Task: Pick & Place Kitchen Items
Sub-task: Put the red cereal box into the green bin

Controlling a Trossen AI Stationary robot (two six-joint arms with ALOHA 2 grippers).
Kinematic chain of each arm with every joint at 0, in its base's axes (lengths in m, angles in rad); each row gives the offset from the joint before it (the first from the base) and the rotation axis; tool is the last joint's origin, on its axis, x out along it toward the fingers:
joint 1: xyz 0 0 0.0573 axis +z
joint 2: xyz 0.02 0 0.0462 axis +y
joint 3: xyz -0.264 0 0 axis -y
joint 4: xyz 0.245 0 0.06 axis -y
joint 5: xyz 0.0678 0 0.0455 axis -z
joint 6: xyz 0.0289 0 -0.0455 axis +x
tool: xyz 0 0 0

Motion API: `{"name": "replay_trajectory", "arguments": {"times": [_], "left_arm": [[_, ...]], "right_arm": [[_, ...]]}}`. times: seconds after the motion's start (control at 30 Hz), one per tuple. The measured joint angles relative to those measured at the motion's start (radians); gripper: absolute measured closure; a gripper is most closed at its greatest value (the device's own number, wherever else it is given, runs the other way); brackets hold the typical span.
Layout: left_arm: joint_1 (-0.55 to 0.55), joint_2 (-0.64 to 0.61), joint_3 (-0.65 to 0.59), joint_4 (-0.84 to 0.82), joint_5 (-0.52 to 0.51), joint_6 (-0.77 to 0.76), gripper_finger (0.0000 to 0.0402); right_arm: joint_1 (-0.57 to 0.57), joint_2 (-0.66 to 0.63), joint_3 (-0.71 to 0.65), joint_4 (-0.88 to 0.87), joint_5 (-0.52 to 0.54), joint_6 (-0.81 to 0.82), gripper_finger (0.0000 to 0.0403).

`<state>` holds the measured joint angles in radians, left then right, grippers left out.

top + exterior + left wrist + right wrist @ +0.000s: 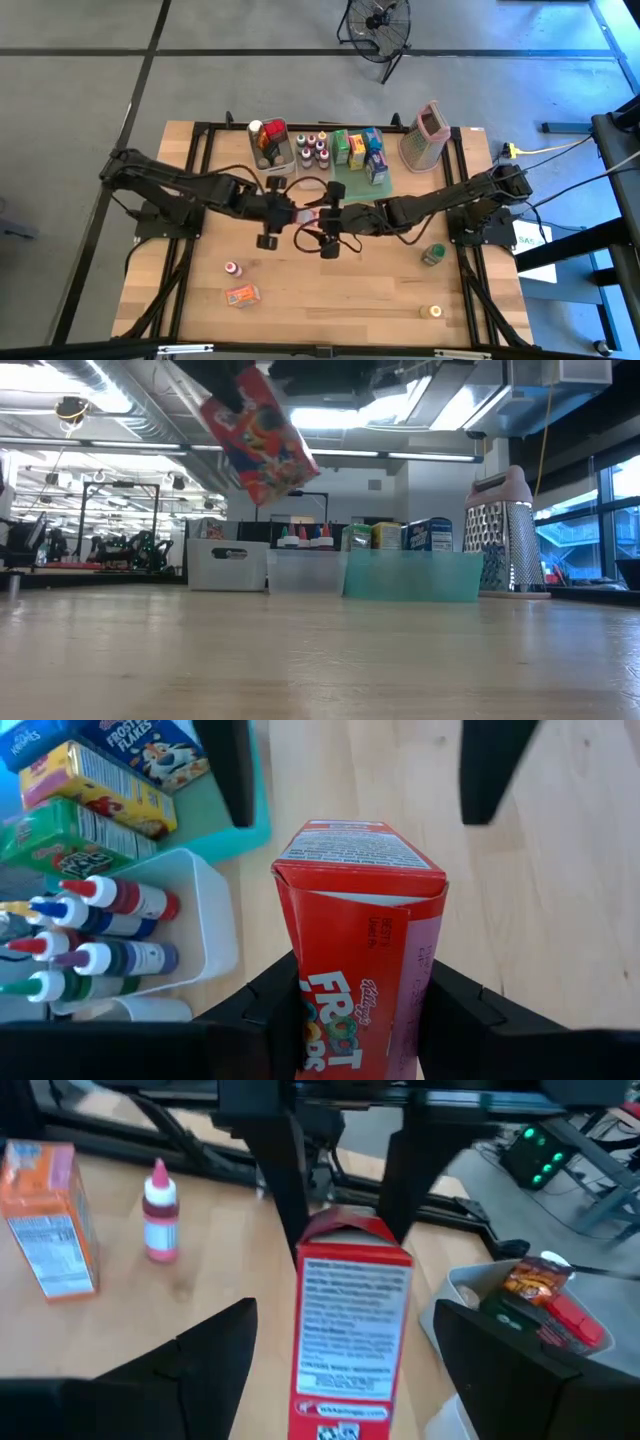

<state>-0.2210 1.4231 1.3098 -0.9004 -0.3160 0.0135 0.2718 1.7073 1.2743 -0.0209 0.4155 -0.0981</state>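
From above: red cereal box (pixel 309 212) held off the bench (pixel 330 300) between the two arms, in front of the green tray (pixel 385 183). Left gripper (pixel 297 213) clamped on it; right gripper (pixel 322 212) just beside the box's other end, jaws spread and not gripping. Other kitchen items scattered on the near side of the bench — an orange packet (pixel 241 295), a small white bottle (pixel 232 268), a green-capped jar (pixel 433 254).

Level with the bench: cereal box (pixel 259 433) tilted in the air, well above the wood, left of the tray (pixel 412 575) and the grater (pixel 507 532).

Left wrist: jaws pressed against both sides of the box (pixel 357 935), right of the tray — bottles (pixel 105 932) standing in the clear bin beside it.

Right wrist: box (pixel 351 1335) upright between wide-spread jaws, clear of both.
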Motion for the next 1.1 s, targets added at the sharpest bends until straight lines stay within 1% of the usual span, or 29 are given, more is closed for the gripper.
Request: {"name": "replay_trajectory", "arguments": {"times": [0.23,0.43,0.5,0.63,0.93,1.0,1.1], "left_arm": [[0.052,0.016,0.000,0.076,0.050,0.049,0.0256],[0.087,0.016,0.000,0.129,0.096,0.053,0.0256],[0.092,0.016,0.000,0.127,0.101,0.053,0.0256],[0.101,0.020,0.000,0.127,0.102,0.053,0.0256],[0.101,0.021,0.000,0.129,0.124,0.102,0.0256],[0.101,0.021,0.000,0.131,0.125,0.104,0.0256],[0.101,0.021,0.000,0.134,0.128,0.090,0.0255]], "right_arm": [[-0.022,0.000,0.000,-0.085,0.049,-0.007,0.0096],[-0.041,0.000,0.000,-0.096,0.043,-0.007,0.0099],[-0.047,0.000,0.000,-0.097,0.008,-0.012,0.0108],[-0.057,0.000,0.000,-0.106,-0.052,-0.014,0.0140],[-0.059,0.000,0.000,-0.114,-0.060,-0.014,0.0245],[-0.059,0.000,0.000,-0.114,-0.061,-0.015,0.0262],[-0.058,0.000,0.000,-0.115,-0.061,-0.014,0.0272]]}}
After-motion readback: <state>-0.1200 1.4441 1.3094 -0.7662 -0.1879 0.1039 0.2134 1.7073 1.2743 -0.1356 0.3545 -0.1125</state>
